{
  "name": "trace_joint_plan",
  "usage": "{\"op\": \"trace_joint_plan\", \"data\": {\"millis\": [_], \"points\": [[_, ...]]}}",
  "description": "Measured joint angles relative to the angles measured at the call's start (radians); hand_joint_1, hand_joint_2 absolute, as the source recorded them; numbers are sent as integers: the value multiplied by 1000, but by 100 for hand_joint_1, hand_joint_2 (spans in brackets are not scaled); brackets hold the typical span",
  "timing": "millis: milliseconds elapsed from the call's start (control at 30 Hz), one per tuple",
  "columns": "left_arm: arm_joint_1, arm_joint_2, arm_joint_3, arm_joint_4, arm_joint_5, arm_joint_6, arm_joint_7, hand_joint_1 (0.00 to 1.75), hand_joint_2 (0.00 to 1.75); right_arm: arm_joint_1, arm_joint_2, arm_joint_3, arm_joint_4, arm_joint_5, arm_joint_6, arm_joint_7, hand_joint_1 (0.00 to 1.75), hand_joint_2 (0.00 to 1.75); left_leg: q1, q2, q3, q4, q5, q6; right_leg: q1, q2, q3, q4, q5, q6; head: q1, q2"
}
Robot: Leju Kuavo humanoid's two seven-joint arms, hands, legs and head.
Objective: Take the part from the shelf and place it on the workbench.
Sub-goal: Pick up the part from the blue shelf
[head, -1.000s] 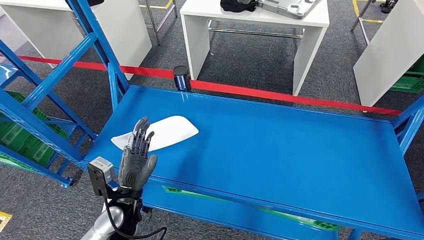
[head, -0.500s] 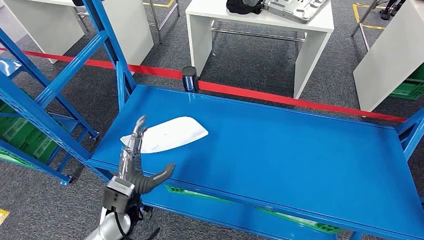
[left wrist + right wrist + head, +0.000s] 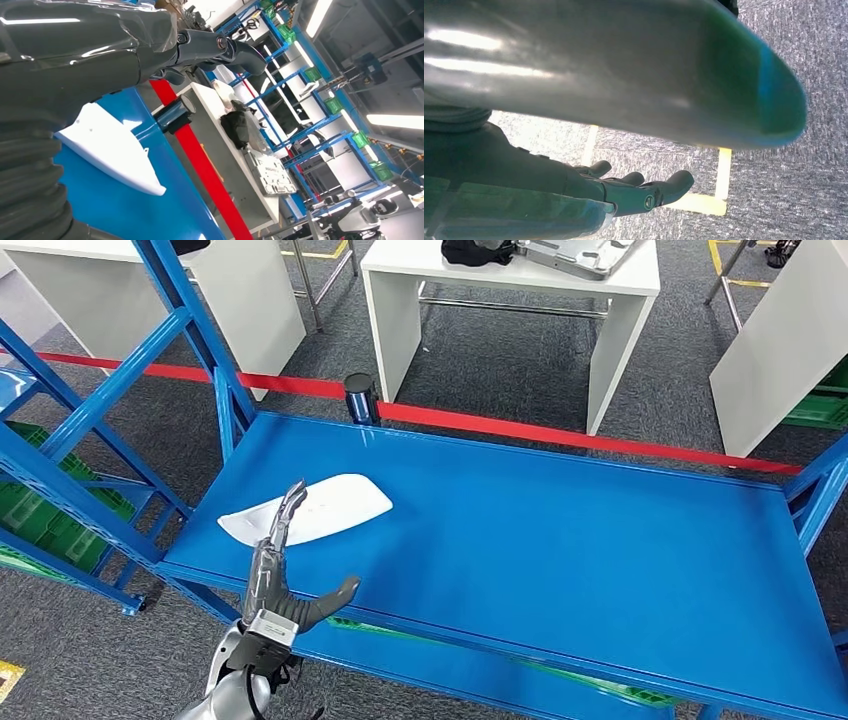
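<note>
The left hand (image 3: 283,585) is hovering, fingers (image 3: 285,525) spread and empty, over the shelf's (image 3: 560,540) front-left corner beside the white part (image 3: 320,508).

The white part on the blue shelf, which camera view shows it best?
The head view: the white part lies flat on the blue shelf, its outline mostly visible, with the left hand reaching in front of one end. The left wrist view shows it closer but turned and partly hidden. The right wrist view looks at floor.

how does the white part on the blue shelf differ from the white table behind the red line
The white part is a thin, flat, tapered shell lying on the blue shelf; the white table is a boxy piece standing on the carpet. The part carries nothing; the table bears a dark item and a grey plate. Both are plain white.
</note>
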Motion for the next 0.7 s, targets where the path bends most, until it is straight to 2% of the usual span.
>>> {"op": "trace_joint_plan", "data": {"millis": [33, 100, 133, 167, 233, 300, 333, 367, 433, 467, 500, 533, 567, 600, 633, 667, 700], "points": [[-1, 1, 0, 1, -7, 1, 2, 0, 175, 0, 0, 0, 0, 0, 0, 0, 0, 0, -1, 0, 22, -49, 32, 7, 3, 2, 1, 0, 0, 0, 0, 0], [-7, 3, 0, 4, -48, 6, 15, 0, 175, -1, 2, 0, 1, 1, 0, 0, 0, 0, -9, 1, 92, -193, 96, 30, 8, 4, 3, -2, 0, 1, 1, 0], [-12, 4, -1, 7, -83, 10, 29, 0, 175, -1, 3, 0, 1, 2, 0, 0, 0, 0, -15, 2, 116, -245, 114, 40, 8, 4, 3, -3, 1, 2, 2, 0], [-18, 6, -2, 12, -123, 13, 46, 0, 175, -1, 4, 0, 2, 4, 1, 0, 0, 0, -20, 3, 128, -273, 120, 48, 7, 4, 2, -5, 2, 3, 3, 0], [-26, 9, -3, 25, -190, 11, 82, 0, 175, -3, 5, 0, 2, 7, 3, 0, 0, 0, -26, 4, 131, -287, 122, 56, 4, 2, 3, -12, 6, 10, 3, 0], [-33, 14, -2, 43, -237, -4, 119, 0, 175, -4, 8, 0, 2, 9, 4, 0, 0, 0, -22, 6, 144, -313, 137, 61, 6, 1, -3, -3, 0, 14, 4, 0], [-38, 15, -2, 54, -257, -12, 139, 0, 175, -5, 8, 0, 2, 10, 3, 0, 0, 0, -20, 7, 150, -326, 144, 64, 8, 0, -18, 27, -16, 12, 5, 0], [-43, 16, 0, 68, -277, -20, 158, 0, 175, -5, 9, 0, 2, 11, 1, 0, 0, 0, -18, 8, 154, -334, 150, 64, 7, -1, -44, 80, -41, 9, 6, 0], [-49, 17, 3, 103, -316, -27, 196, 0, 175, -6, 10, 0, 2, 15, -4, 0, 0, 0, -20, 8, 152, -334, 151, 66, 7, -1, -109, 213, -93, 6, 6, 0], [-50, 18, 6, 123, -335, -27, 214, 0, 175, -5, 10, 0, 2, 17, -6, 0, 0, 0, -21, 8, 151, -333, 151, 65, 6, -1, -130, 255, -104, 11, 6, 0], [-51, 19, 10, 144, -355, -27, 229, 0, 175, -5, 10, 0, 2, 19, -7, 1, 0, 0, -21, 7, 150, -331, 150, 63, 5, -1, -133, 258, -99, 19, 6, 0], [-55, 20, 14, 166, -374, -26, 242, 0, 175, -6, 10, 0, 2, 22, -8, 2, 0, 0, -20, 6, 150, -327, 148, 60, 3, -2, -113, 217, -78, 30, 6, 0], [-60, 20, 20, 187, -394, -24, 253, 0, 175, -7, 10, 0, 2, 24, -8, 2, 0, 0, -20, 5, 149, -319, 144, 55, -1, -4, -75, 143, -48, 41, 6, 0], [-66, 21, 27, 209, -416, -22, 264, 0, 175, -8, 11, 0, 2, 26, -8, 3, 0, 0, -20, 4, 147, -311, 139, 48, -2, -5, -42, 78, -25, 45, 6, 0], [-73, 21, 34, 232, -441, -20, 276, 0, 175, -11, 12, 0, 2, 29, -8, 3, 0, 0, -22, 3, 143, -300, 132, 42, -2, -6, -16, 28, -9, 42, 6, 0], [-80, 22, 41, 254, -466, -18, 286, 0, 175, -13, 14, 0, 2, 31, -8, 3, 0, 0, -24, 3, 139, -290, 127, 36, -1, -6, -4, 5, -3, 34, 5, 0], [-88, 23, 49, 279, -492, -17, 297, 0, 175, -14, 15, 0, 2, 34, -7, 3, 0, 0, -25, 3, 137, -285, 124, 33, 1, -5, -5, 7, -4, 23, 5, 0]]}}
